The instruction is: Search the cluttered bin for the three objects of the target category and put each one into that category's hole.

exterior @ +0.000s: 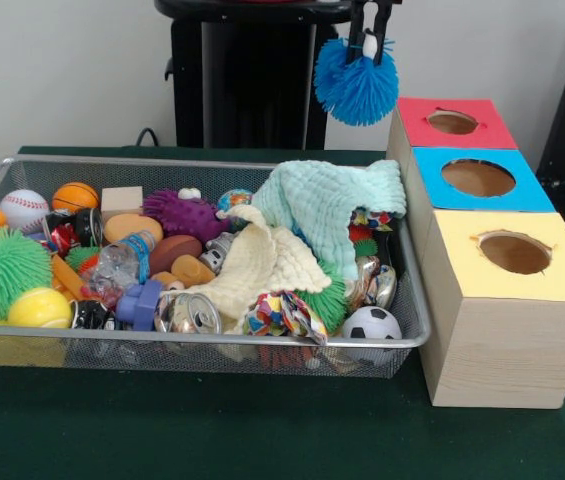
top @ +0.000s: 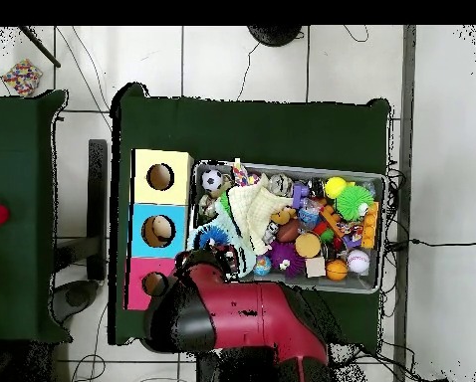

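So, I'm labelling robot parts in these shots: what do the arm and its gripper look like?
From overhead, the arm is a bulky, rounded body, red on top with glossy black joint sections. In the front view only the gripper shows: small and black, with two slim dark fingers coming down from the top edge and a small white piece between them. No cables or markings can be made out.

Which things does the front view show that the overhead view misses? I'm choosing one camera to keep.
Only the front view shows the pincer shut on the blue spiky ball, lifted above the wire bin, and the light wood sides of the hole boxes. Only the overhead view shows the red arm, the tiled floor, a second green table and the cables. Both show the red box, blue box, yellow box, soccer ball and baseball.
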### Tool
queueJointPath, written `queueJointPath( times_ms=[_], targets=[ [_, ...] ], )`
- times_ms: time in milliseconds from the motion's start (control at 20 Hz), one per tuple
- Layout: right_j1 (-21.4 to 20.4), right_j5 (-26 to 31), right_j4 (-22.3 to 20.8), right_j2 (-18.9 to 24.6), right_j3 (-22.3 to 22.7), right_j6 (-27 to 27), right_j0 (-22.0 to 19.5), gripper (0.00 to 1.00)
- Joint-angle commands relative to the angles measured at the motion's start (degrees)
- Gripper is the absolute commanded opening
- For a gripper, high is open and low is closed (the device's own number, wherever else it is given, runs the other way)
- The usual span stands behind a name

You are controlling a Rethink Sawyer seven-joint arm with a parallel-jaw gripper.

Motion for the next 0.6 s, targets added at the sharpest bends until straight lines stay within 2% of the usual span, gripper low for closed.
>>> queueJointPath(
  times_ms=[50, 350, 600],
  targets=[
    [-0.8, 4.1, 1.5, 0.2, 3.1, 7.3, -0.2, 0.00],
    [-1.8, 4.8, 2.0, -1.1, 4.4, 8.9, 0.7, 0.00],
    [-4.2, 3.4, 1.4, -2.8, 6.0, 10.0, 2.3, 0.00]
  ],
)
